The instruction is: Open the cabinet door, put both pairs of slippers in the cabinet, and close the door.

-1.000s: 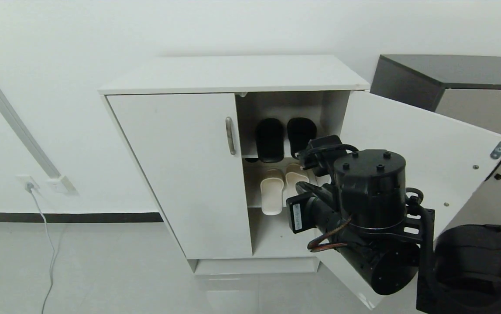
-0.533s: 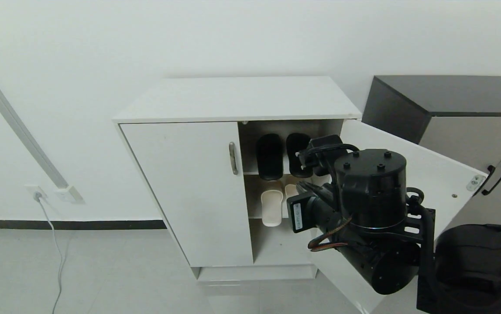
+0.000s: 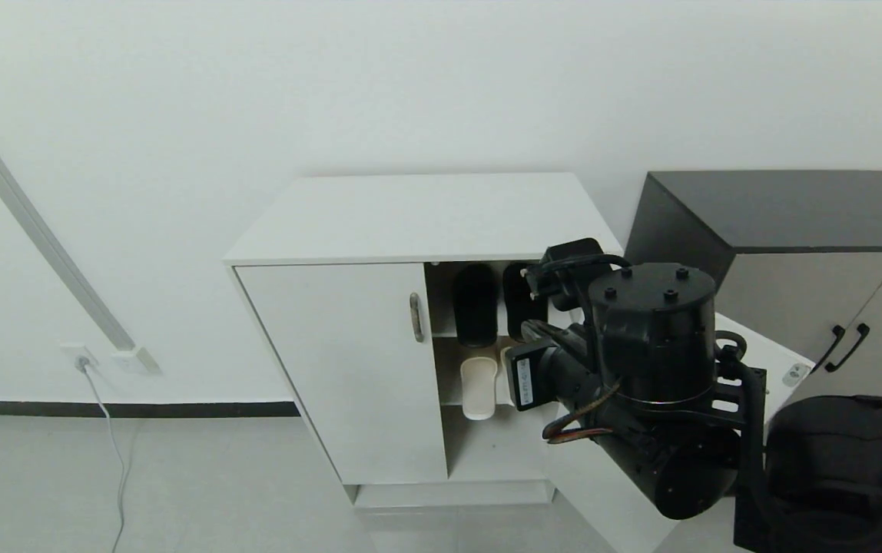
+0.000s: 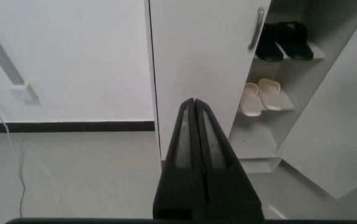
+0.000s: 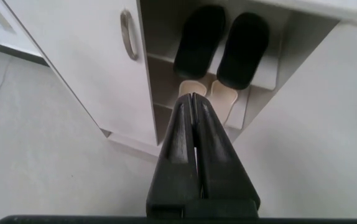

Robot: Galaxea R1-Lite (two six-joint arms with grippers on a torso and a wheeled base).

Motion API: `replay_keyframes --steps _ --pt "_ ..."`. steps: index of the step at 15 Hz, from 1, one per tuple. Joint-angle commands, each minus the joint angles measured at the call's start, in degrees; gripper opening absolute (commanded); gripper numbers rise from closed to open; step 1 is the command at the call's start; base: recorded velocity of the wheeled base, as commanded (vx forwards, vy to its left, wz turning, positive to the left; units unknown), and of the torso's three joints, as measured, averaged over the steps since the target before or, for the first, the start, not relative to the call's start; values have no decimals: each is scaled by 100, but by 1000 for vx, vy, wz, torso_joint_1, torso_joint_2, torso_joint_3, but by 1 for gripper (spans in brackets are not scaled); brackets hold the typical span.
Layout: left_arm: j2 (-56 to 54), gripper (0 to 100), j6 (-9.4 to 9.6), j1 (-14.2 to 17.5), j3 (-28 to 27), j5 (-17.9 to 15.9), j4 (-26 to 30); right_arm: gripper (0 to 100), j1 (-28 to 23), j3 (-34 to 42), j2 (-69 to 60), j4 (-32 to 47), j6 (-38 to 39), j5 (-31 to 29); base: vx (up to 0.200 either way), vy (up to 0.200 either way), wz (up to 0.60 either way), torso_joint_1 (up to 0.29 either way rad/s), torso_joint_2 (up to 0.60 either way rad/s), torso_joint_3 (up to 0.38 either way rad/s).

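We face the cabinet point(image 3: 410, 219), half open and stocked.
Our left tool point(image 4: 194, 104) is pressed shut on nothing, before the closed left door point(image 3: 341, 369). Inside, black slippers point(image 3: 475, 315) lie above white slippers point(image 3: 479, 378). The right door point(image 3: 602, 491) stands swung open. Our right tool point(image 5: 193, 99), also shut and empty, points at both pairs.

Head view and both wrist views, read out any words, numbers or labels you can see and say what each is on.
The white label on the right arm: dark print, too small to read.
On the cabinet, black slippers, white slippers and wall socket: no text or sign visible.
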Motion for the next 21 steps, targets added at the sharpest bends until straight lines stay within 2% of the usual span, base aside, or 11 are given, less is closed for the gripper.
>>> replay_keyframes --steps 1,9,16,21 --pt "-1 0 -2 1 0 -1 -1 0 3 4 -1 -3 1 -2 0 0 0 227 -564 -325" --pt "-1 0 -2 1 0 -1 -1 0 -6 65 -19 -100 -8 15 0 0 0 243 -552 -303" --pt "-1 0 7 1 0 -1 -1 0 -6 136 -19 -109 -16 94 0 0 0 15 -33 -17" --pt "-1 0 7 1 0 -1 -1 0 -6 136 -19 -118 -16 130 0 0 -600 2 0 -1"
